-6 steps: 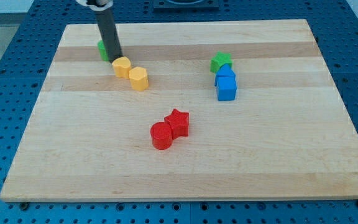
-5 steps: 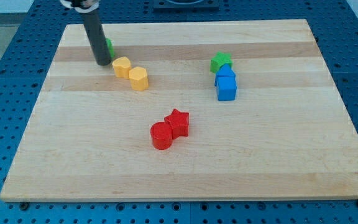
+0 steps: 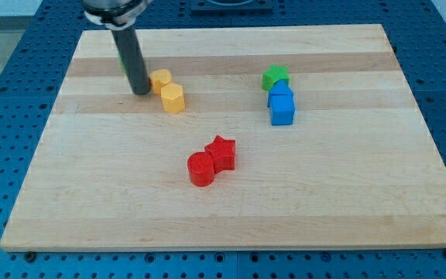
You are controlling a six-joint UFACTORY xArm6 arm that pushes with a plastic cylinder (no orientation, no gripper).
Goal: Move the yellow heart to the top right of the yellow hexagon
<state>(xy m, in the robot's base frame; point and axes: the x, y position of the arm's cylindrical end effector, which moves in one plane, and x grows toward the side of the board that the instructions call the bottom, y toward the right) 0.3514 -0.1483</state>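
Observation:
The yellow heart lies at the board's upper left. It touches the upper-left side of the yellow hexagon. My tip rests on the board just left of the heart, at its lower-left edge, and left of the hexagon. The dark rod rises from there toward the view's top.
A green block is almost hidden behind the rod. A green star sits above two blue blocks at the right. A red star touches a red cylinder near the middle. The wooden board lies on a blue pegboard.
My tip swung from the heart's upper left, out to the left, then down to its lower left. The heart has shifted a little to the right and up. The hexagon stayed.

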